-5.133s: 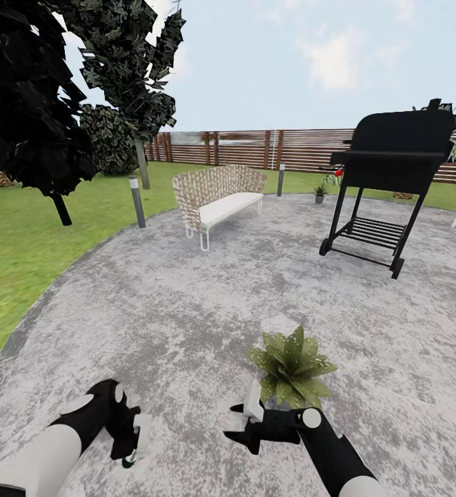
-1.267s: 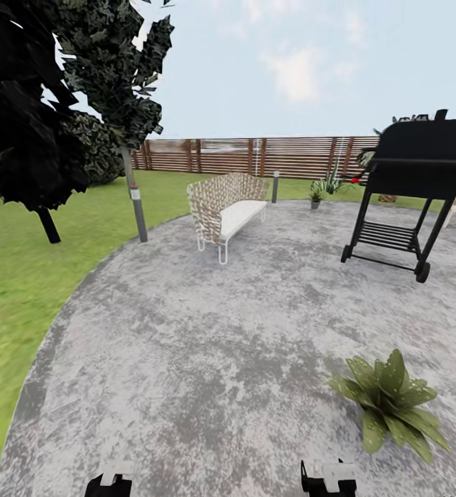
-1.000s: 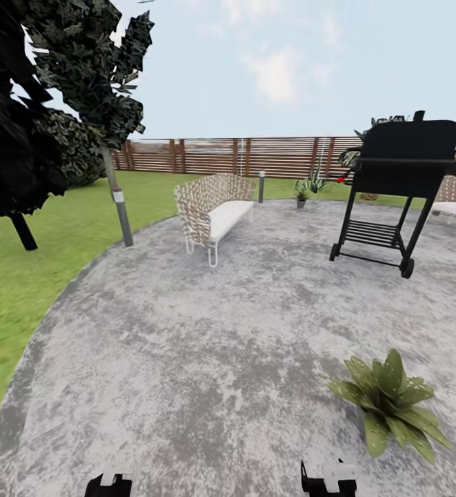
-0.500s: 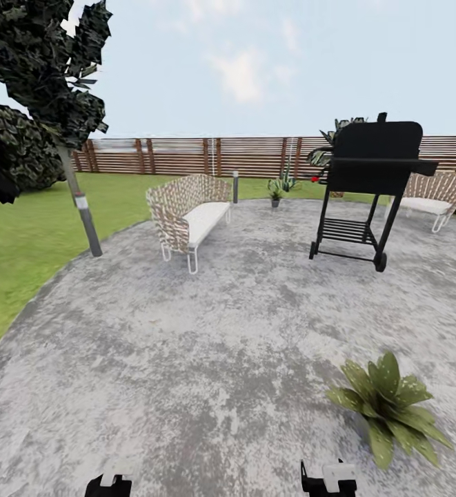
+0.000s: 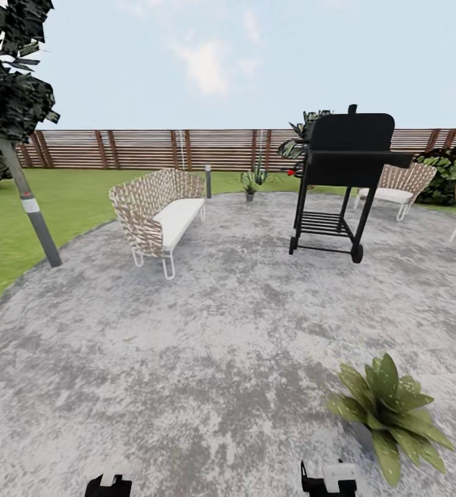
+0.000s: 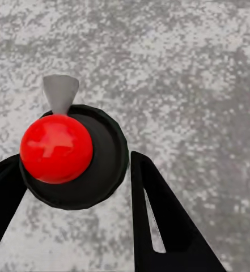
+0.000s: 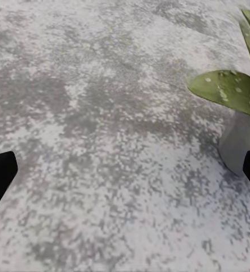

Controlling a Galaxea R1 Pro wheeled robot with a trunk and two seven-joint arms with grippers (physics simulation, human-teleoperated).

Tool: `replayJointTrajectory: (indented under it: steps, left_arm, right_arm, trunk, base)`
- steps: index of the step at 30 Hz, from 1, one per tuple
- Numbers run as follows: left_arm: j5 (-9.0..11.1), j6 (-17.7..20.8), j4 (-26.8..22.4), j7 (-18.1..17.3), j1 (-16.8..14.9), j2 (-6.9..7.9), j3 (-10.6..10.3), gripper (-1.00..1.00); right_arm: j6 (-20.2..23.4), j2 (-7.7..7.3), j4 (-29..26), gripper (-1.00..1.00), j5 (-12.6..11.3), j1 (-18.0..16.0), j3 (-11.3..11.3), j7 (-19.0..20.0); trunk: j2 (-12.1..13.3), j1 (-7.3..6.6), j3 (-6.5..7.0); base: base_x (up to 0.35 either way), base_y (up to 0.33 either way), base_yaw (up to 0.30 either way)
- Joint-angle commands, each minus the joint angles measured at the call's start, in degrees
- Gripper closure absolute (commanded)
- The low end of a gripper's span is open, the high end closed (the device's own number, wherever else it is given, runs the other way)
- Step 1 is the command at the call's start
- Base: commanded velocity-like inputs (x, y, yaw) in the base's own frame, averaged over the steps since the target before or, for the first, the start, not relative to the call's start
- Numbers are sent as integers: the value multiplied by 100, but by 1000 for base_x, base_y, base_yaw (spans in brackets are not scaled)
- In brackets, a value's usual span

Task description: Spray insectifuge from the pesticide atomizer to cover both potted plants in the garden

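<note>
the left gripper is clamped round the pesticide atomizer; the right gripper is spread open. with one potted plant near, the far potted plant likely comes next: the robot should drive close before spraying.

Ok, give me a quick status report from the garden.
Left gripper shut on the pesticide atomizer. Right gripper open, empty. Near potted plant ahead right; second potted plant far back. Paving between.
</note>
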Motion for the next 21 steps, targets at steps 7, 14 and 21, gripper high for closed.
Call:
replayJointTrajectory:
  steps: [7,14,21]
  left_arm:
    - [-68,-23,7,9,-3,1,44,100]
    - [-58,-25,7,17,-3,1,41,100]
    - [-52,-24,0,17,-3,-5,42,100]
  right_arm:
    - [-12,2,6,-100,59,-6,-40,-32]
    - [-12,9,6,-100,59,-7,-40,-32]
    - [-12,11,6,-100,59,-6,-40,-32]
  trunk:
    - [-2,2,-5]
    - [-2,2,-5]
    - [-2,2,-5]
  base:
    - [294,125,-265]
    - [295,77,-265]
    - [298,21,-186]
